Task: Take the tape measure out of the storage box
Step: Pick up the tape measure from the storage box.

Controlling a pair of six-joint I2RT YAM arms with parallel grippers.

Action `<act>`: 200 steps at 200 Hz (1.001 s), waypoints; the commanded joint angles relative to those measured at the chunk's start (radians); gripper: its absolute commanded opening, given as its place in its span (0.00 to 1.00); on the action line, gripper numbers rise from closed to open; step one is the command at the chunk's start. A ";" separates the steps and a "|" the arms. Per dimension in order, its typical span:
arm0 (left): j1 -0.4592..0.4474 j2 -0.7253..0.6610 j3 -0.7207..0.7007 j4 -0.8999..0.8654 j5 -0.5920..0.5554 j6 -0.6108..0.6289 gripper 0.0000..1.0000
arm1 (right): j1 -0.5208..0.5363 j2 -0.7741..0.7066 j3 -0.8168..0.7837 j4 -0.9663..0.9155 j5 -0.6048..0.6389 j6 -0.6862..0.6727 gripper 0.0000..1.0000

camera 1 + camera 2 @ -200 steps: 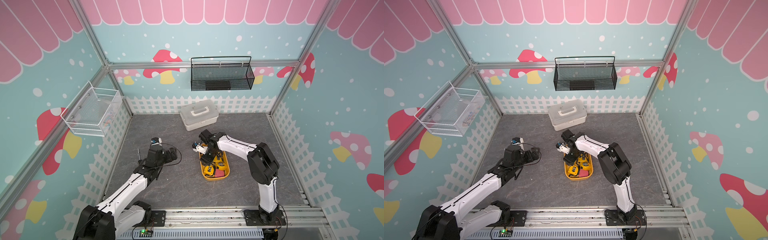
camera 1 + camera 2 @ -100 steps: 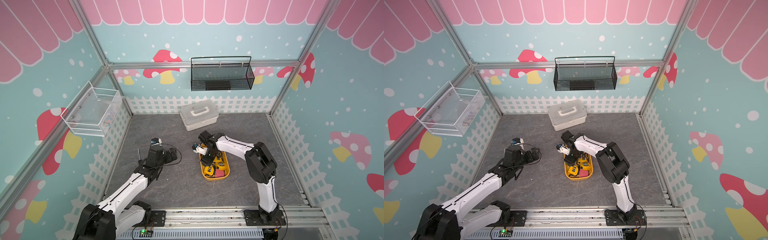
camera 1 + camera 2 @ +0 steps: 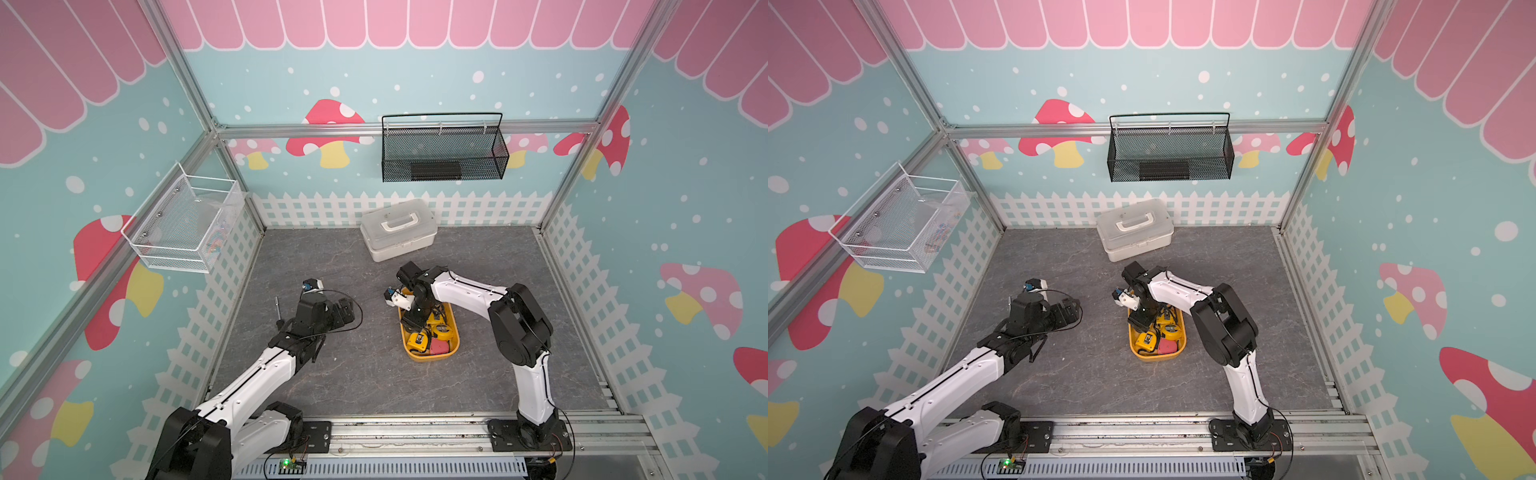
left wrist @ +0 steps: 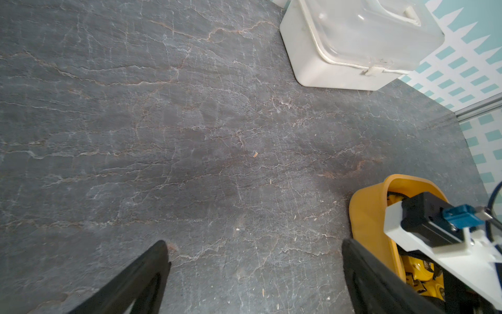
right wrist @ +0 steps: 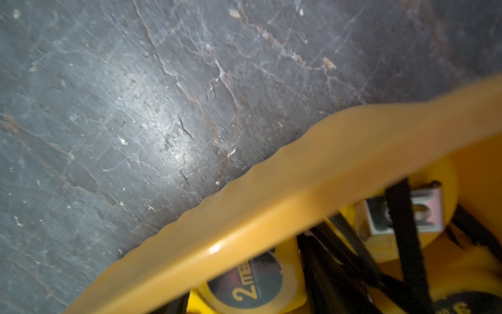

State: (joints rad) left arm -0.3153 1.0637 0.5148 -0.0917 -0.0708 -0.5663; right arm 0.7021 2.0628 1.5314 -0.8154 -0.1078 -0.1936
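Note:
The orange-yellow storage box [image 3: 451, 347] [image 3: 1133, 347] lies on the grey floor right of centre, and its rim [image 5: 298, 176] crosses the right wrist view. Inside lie several yellow tape measures: one near the front [image 3: 417, 340] [image 3: 1145, 340], one with a "2m" label [image 5: 244, 282], and one with a metal clip [image 5: 402, 214]. My right gripper [image 3: 415, 322] [image 3: 1139, 322] reaches down into the box's far end among them; its jaws are hidden. My left gripper [image 3: 343, 311] [image 3: 1067, 311] [image 4: 254, 271] hovers open over bare floor left of the box [image 4: 364, 217].
A white lidded case [image 3: 398, 228] [image 3: 1135, 228] [image 4: 353, 40] stands at the back, beyond the box. A pink-red item [image 3: 439, 345] lies in the box's front end. A black mesh basket [image 3: 442, 149] hangs on the back wall and a white wire basket [image 3: 183, 224] on the left wall.
The right wrist has stayed in place over the box's far end. The left arm has not moved.

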 commanded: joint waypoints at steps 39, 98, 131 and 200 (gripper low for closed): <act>0.005 -0.008 -0.020 0.018 0.005 -0.010 0.99 | 0.007 0.020 -0.004 -0.021 -0.012 0.011 0.59; 0.005 -0.021 -0.032 0.018 0.004 -0.010 0.99 | 0.007 0.010 -0.014 -0.036 0.003 -0.008 0.65; 0.005 -0.031 -0.042 0.019 0.002 -0.014 0.99 | 0.007 -0.001 -0.020 -0.053 0.028 -0.034 0.65; 0.005 -0.063 -0.051 0.010 -0.004 -0.015 0.99 | 0.007 -0.008 -0.031 -0.057 0.036 -0.045 0.59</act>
State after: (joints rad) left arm -0.3153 1.0245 0.4759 -0.0845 -0.0711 -0.5728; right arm 0.7021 2.0628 1.5211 -0.8360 -0.0792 -0.2314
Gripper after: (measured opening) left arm 0.992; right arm 0.601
